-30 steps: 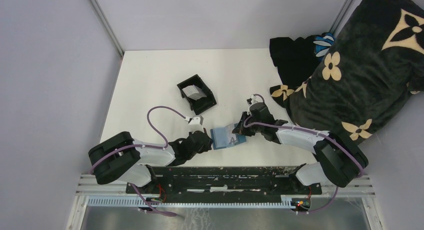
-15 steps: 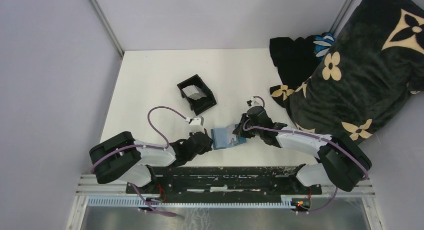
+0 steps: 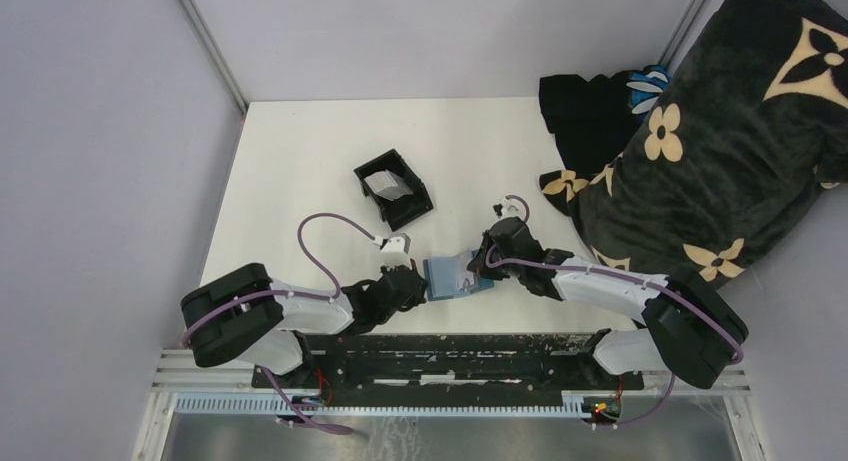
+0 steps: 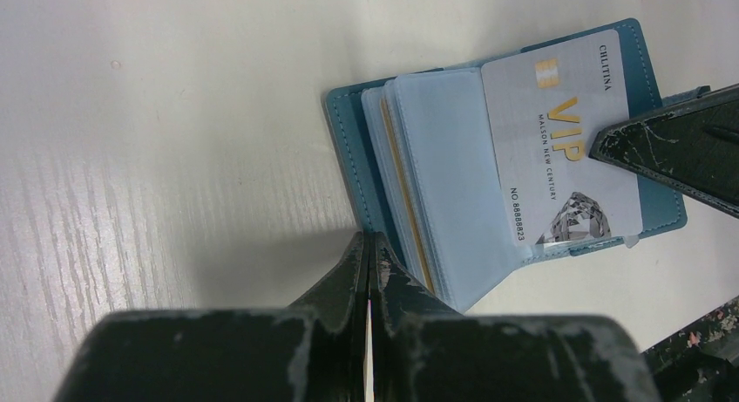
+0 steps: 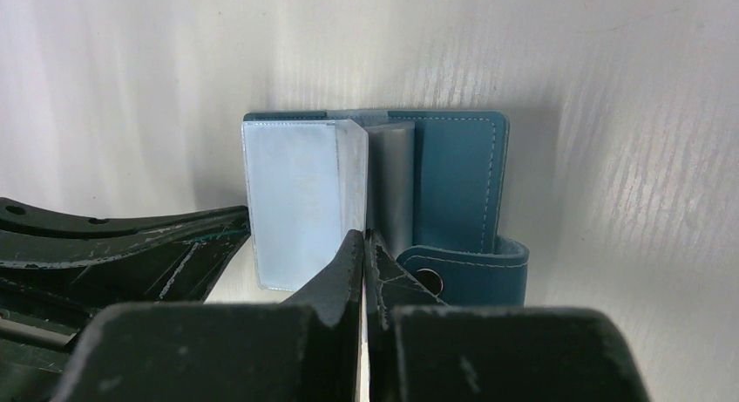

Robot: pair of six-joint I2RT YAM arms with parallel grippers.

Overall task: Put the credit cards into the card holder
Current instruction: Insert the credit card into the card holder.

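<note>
An open teal-blue card holder (image 4: 347, 149) is lying flat on the white surface (image 3: 300, 161), near its front edge, between the two arms.
Its stitched cover is facing down, a stack of clear sleeves is fanning up from the spine, and a snap tab (image 5: 462, 275) is sticking out at one side. A pale grey card (image 4: 558, 149) with a gold "VIP" and a diamond picture is sitting partly inside the top sleeve. The left fingers (image 4: 357, 267) are pressing together, closed, tips touching the cover's edge. The right fingers (image 5: 353, 254) are also closed, tips meeting the card's outer edge; whether they are pinching it cannot be told. Further back, a black box (image 3: 405, 206) is holding more pale cards (image 3: 383, 184).
</note>
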